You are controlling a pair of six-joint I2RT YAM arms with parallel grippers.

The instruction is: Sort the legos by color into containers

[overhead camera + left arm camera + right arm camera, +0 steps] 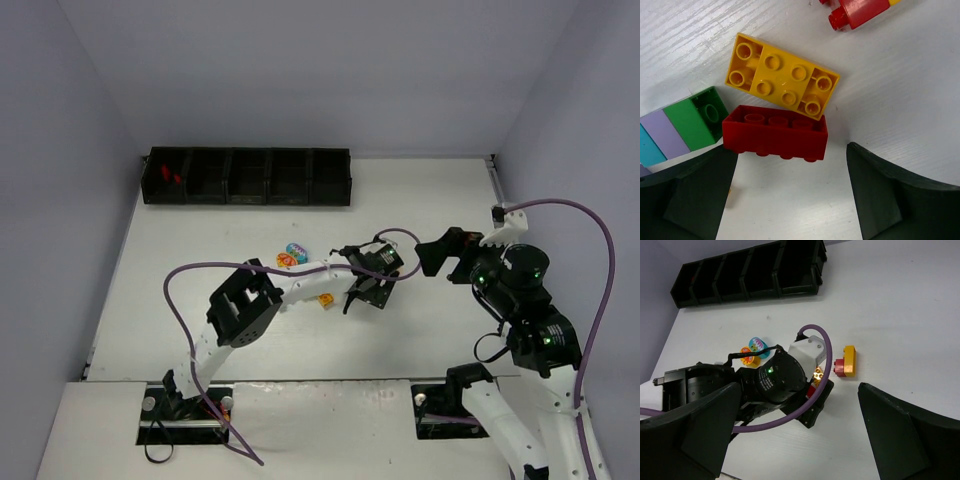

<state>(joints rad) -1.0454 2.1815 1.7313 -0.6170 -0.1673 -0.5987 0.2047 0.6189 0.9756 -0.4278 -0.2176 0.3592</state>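
My left gripper (pixel 790 200) is open and low over the table. A red brick (pixel 775 132) lies on its side just beyond its fingertips, between the two fingers' lines. A yellow brick (pixel 782 75) touches the red one behind. A green, lilac and cyan stack (pixel 685 127) lies at the left. A red-and-yellow piece (pixel 860 10) lies further off and also shows in the right wrist view (pixel 846 362). My right gripper (pixel 800 430) is open and empty, held above the table to the right of the left gripper (pixel 365 290). The black tray (pixel 250 200) stands at the back left.
Red bricks (pixel 170 175) lie in the tray's leftmost compartment. Rounded cyan and orange pieces (pixel 292 255) lie left of the left wrist. A small yellow piece (pixel 325 300) lies by the left forearm. The left arm's wrist (pixel 775 380) lies left of the right gripper. Grey walls enclose the table.
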